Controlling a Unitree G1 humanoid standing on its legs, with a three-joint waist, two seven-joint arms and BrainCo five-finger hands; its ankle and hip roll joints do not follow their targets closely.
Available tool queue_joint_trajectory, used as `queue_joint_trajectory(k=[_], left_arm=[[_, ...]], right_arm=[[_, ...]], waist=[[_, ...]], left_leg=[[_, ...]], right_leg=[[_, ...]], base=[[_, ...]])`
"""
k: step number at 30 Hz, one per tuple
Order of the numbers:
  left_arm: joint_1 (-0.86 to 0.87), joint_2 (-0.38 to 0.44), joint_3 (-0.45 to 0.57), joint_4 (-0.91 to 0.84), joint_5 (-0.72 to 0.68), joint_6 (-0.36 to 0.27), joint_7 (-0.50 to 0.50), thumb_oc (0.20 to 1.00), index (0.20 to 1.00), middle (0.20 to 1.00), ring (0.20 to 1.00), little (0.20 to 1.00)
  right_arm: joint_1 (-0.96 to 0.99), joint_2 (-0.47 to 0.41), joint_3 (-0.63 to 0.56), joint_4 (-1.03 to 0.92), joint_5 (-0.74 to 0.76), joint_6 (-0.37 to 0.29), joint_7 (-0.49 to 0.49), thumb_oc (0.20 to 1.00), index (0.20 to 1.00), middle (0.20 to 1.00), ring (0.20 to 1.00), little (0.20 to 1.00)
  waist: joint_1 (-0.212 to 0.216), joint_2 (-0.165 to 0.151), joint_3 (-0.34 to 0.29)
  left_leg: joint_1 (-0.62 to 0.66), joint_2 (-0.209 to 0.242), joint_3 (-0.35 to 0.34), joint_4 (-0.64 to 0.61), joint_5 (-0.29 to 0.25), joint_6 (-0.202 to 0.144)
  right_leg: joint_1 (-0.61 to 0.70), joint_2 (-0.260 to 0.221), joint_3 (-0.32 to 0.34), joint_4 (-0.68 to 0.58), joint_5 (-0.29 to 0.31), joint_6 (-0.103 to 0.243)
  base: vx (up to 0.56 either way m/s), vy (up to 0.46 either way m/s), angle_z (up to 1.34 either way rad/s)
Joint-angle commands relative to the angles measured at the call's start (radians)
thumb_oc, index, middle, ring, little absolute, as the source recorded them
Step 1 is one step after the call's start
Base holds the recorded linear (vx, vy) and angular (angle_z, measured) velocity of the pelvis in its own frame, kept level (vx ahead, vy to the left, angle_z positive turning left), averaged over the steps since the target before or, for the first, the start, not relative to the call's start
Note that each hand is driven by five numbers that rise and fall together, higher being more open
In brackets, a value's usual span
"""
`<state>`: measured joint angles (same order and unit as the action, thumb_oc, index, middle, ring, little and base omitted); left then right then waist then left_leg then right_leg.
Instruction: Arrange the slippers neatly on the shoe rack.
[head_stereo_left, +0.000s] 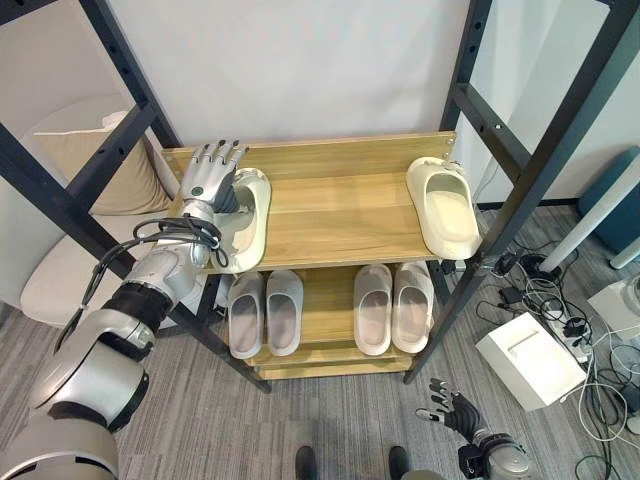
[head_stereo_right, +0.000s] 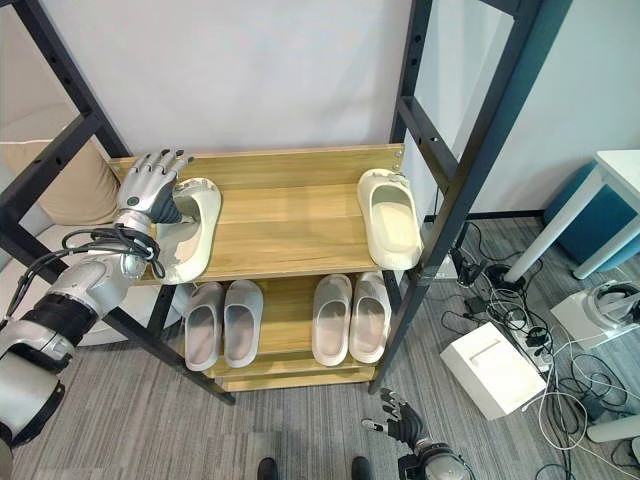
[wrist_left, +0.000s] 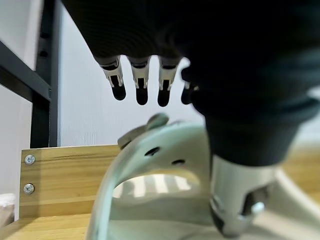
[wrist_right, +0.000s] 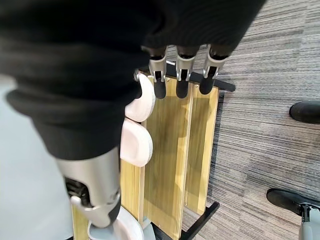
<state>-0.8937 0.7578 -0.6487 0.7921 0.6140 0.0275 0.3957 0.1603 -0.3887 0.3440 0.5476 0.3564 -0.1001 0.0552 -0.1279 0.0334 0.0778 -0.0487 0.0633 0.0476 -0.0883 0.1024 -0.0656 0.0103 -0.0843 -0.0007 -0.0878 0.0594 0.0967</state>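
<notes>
Left eye view, pale green slipper under left hand, fingers straight

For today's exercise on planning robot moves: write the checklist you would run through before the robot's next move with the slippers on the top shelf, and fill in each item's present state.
1. Left hand at left slipper, fingers straight: ok.
2. Grip on that slipper: not ok, no fingers curled round it.
3. Top-shelf pair together: not ok; right slipper lies at the far end of the top shelf.
4. Right slipper fully on the shelf: not ok, its heel overhangs the front edge.
5. Right hand ready: not ok, well above the floor in front of the rack, open.
6. Lower shelf pairs aligned: ok.
</notes>
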Motion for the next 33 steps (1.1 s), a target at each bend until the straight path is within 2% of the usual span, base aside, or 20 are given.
queue_joint_trajectory(k=[1,6,12,20,25,33], left_arm=[[-0.15,0.027,0.0,0.115,0.023,0.012,-0.017,0.2,0.2,0.2,0.2,0.2],[-0.196,0.009,-0.05,0.22,0.021,0.011,-0.057,0.2,0.2,0.2,0.2,0.2],[-0.198,-0.014,-0.041,0.231,0.002,0.012,-0.057,0.2,0.2,0.2,0.2,0.2],[-0.242,-0.082,-0.043,0.044,0.01,0.0,-0.001,0.2,0.2,0.2,0.2,0.2],[-0.311,-0.143,-0.089,0.072,0.032,0.007,0.007,0.2,0.2,0.2,0.2,0.2],[-0.37,-0.165,-0.128,0.165,0.037,0.02,0.028,0.2,0.2,0.2,0.2,0.2]], right_arm=[[-0.021,-0.033,0.014,-0.043,0.036,-0.052,0.004,1.0,1.0,1.0,1.0,1.0],[-0.028,-0.038,0.024,-0.046,0.039,-0.051,0.008,1.0,1.0,1.0,1.0,1.0],[-0.032,-0.037,0.026,-0.048,0.043,-0.051,0.007,1.0,1.0,1.0,1.0,1.0],[-0.03,-0.039,0.025,-0.075,0.053,-0.048,-0.001,1.0,1.0,1.0,1.0,1.0],[-0.029,-0.052,0.015,-0.099,0.058,-0.048,-0.01,1.0,1.0,1.0,1.0,1.0],[-0.009,-0.071,0.002,-0.138,0.081,-0.051,-0.015,1.0,1.0,1.0,1.0,1.0]], waist=[[-0.004,-0.014,0.013],[-0.014,-0.011,0.011],[-0.017,-0.013,0.011],[-0.022,-0.014,0.013],[-0.043,-0.012,0.015],[-0.086,-0.005,0.019]], left_leg=[[0.098,0.0,0.036,0.001,-0.082,-0.03],[0.103,0.003,0.045,0.001,-0.083,-0.031],[0.106,0.005,0.048,0.001,-0.083,-0.032],[0.105,0.006,0.045,0.001,-0.083,-0.033],[0.105,0.011,0.055,0.001,-0.081,-0.036],[0.103,0.018,0.085,0.001,-0.079,-0.042]], right_leg=[[0.026,-0.005,-0.018,0.011,-0.037,0.066],[0.025,-0.004,-0.012,0.011,-0.035,0.068],[0.027,-0.001,-0.01,0.01,-0.035,0.067],[0.028,0.001,-0.013,0.011,-0.04,0.064],[0.023,0.005,-0.005,0.012,-0.038,0.063],[-0.003,0.015,0.027,0.019,-0.031,0.063]], base=[[0.01,-0.003,-0.08],[0.0,-0.003,-0.06],[0.0,-0.002,-0.02],[0.0,0.0,0.0],[-0.01,-0.016,-0.05],[-0.01,-0.018,-0.14]])
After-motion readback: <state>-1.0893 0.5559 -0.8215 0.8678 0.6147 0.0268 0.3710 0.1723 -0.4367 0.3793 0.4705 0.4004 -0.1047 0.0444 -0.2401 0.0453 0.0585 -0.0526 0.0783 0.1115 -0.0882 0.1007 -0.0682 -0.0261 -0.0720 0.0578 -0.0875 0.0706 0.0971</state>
